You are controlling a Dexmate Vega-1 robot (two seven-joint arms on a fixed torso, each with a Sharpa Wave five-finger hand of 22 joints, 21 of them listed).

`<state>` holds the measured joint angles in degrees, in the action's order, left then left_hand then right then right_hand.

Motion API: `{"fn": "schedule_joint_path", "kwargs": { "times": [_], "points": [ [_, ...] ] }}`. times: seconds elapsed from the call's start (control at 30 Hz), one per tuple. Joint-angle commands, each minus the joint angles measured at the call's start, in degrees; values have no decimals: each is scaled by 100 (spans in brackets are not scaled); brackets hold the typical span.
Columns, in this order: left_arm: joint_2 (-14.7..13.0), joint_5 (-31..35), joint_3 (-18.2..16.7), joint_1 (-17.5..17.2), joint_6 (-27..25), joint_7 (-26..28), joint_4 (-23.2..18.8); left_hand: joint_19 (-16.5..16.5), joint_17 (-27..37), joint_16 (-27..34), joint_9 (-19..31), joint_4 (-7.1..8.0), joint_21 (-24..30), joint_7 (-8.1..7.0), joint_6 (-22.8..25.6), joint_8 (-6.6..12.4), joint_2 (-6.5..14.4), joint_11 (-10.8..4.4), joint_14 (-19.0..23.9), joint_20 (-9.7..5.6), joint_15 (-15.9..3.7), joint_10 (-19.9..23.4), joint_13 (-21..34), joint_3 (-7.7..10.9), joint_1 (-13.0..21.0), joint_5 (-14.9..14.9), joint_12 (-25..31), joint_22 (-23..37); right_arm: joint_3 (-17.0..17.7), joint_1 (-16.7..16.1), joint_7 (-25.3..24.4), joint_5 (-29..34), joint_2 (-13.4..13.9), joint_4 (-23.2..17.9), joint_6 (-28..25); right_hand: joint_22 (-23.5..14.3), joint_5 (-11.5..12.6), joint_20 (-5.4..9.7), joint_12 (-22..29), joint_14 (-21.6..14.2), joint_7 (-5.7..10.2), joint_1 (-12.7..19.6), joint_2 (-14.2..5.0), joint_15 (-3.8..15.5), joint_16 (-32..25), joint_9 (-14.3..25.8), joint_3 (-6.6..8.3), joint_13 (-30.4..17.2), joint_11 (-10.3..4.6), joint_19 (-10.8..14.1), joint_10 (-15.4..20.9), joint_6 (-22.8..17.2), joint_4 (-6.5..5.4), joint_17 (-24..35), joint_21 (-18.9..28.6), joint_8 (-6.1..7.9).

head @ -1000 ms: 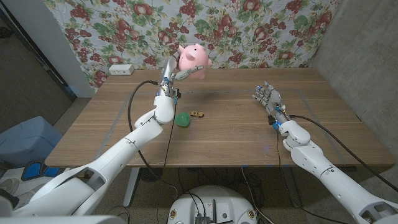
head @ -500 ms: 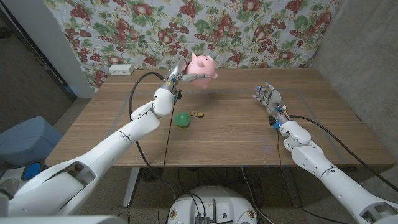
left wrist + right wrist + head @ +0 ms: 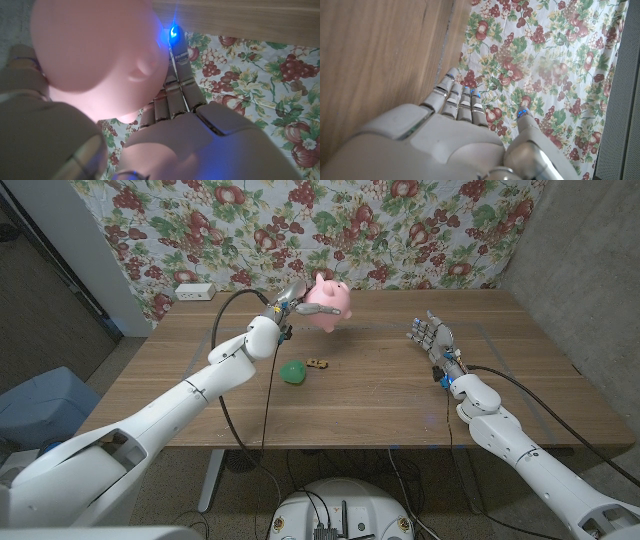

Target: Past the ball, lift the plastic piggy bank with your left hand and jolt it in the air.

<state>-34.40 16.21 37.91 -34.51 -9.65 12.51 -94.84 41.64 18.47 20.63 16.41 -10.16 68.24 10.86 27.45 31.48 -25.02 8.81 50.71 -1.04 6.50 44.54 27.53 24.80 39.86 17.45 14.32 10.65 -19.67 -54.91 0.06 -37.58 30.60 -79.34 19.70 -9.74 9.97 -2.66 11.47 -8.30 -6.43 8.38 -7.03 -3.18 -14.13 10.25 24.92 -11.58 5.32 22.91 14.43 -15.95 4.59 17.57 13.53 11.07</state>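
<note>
The pink plastic piggy bank point(image 3: 328, 302) hangs in the air above the table's far middle, held by my left hand point(image 3: 293, 295), whose fingers wrap its left side. Close up in the left wrist view, the pig's pink body point(image 3: 95, 50) sits against my fingers point(image 3: 177, 85). A green ball point(image 3: 293, 372) lies on the wooden table point(image 3: 380, 395) nearer to me than the pig. My right hand point(image 3: 432, 338) stands open on the right side of the table, fingers apart and holding nothing; its fingers point(image 3: 457, 100) reach toward the floral cloth.
A small brown toy point(image 3: 318, 364) lies just right of the ball. A white power strip point(image 3: 194, 291) sits at the table's far left corner. A floral cloth point(image 3: 400, 230) hangs behind the table. A blue bin point(image 3: 40, 405) stands on the floor at the left.
My left hand has carried the piggy bank to the right and down a little, tilting it over the second. The right hand has stayed still.
</note>
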Motion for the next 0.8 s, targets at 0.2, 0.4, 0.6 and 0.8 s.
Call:
{"fn": "schedule_joint_path", "kwargs": {
  "times": [0.2,0.4,0.6,0.8],
  "points": [
    [82,-43,-111,-163,274,536,64,-369,34,8,38,3,63,-1225,2145,21,2769,-1873,1828,-865,-2027,1915,13,339,3189,37,-19,9,14,-31,1,-8,18,-37,11,-31,19,-33,25,-52,7,15,-160,-7,7,35,23,-11,12,45,30,-22,7,8,-21,2],
    [309,-122,-310,-394,724,1305,250,-380,34,2,40,6,80,-1234,2153,22,2772,-1880,1827,-862,-2027,1912,22,345,3184,39,-26,7,17,-51,-16,-2,29,-72,6,-32,19,-31,24,-51,17,15,-160,-8,8,35,23,-11,5,52,28,-25,6,8,-26,4],
    [583,-181,-471,-555,1231,2052,535,-393,34,-3,39,9,97,-1231,2145,15,2775,-1884,1829,-863,-2026,1921,20,350,3179,40,-36,5,20,-72,-37,-1,32,-102,-2,-32,19,-29,23,-55,16,14,-160,-8,6,35,23,-11,6,52,26,-23,6,8,-33,2],
    [834,-186,-590,-640,1841,2726,865,-406,39,-4,40,8,116,-1252,2149,14,2772,-1896,1831,-862,-2027,1927,26,355,3175,40,-42,4,30,-108,-72,4,45,-149,-7,-32,19,-33,22,-53,16,15,-160,-1,8,35,24,-11,8,56,24,-23,6,7,-42,2]
  ]
}}
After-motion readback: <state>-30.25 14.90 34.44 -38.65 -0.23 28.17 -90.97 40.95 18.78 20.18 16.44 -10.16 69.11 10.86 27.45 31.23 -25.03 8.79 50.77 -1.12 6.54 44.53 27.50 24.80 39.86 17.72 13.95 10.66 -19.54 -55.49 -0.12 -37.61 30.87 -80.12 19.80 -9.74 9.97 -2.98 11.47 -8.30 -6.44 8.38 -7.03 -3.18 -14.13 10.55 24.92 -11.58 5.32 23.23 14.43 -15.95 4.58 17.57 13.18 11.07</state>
